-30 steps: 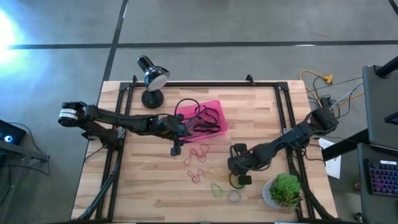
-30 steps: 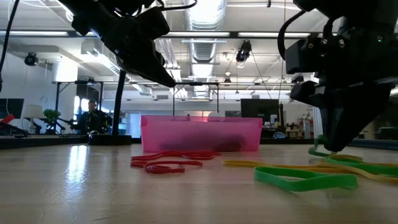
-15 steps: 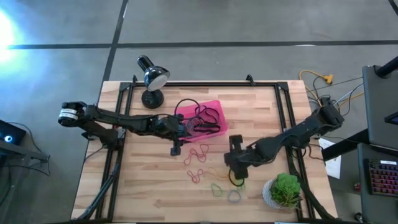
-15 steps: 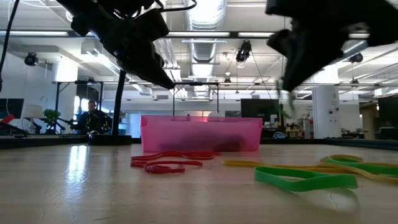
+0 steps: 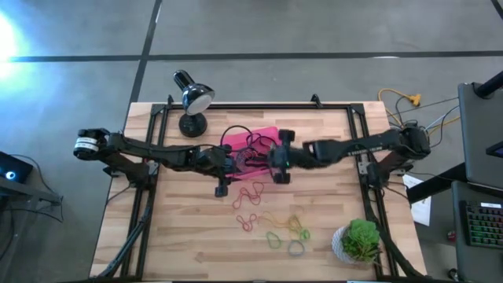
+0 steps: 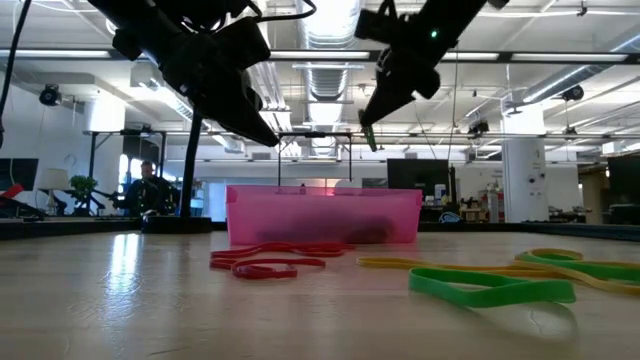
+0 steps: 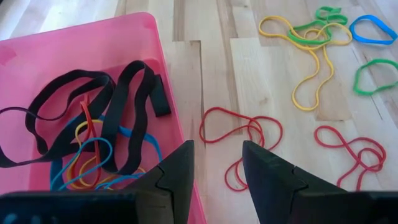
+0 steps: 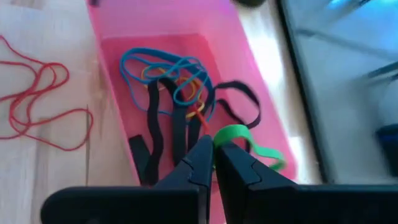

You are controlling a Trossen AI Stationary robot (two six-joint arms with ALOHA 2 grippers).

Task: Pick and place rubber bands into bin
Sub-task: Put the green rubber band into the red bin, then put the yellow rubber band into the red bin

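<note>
Hovering over the pink bin (image 8: 112,34), the right gripper (image 8: 213,147) pinches a green rubber band (image 8: 245,142), which its fingers need only part to drop, while the left gripper (image 7: 216,167) waits spread beside the bin.

Grey concrete floor (image 5: 314,27) surrounds the table; ceiling ducts (image 6: 330,25) run overhead.

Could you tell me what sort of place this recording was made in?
Most likely a robotics lab or workshop in an industrial hall: bare ceiling ducts, a concrete floor, and a wooden table fitted with two robot arms.
</note>
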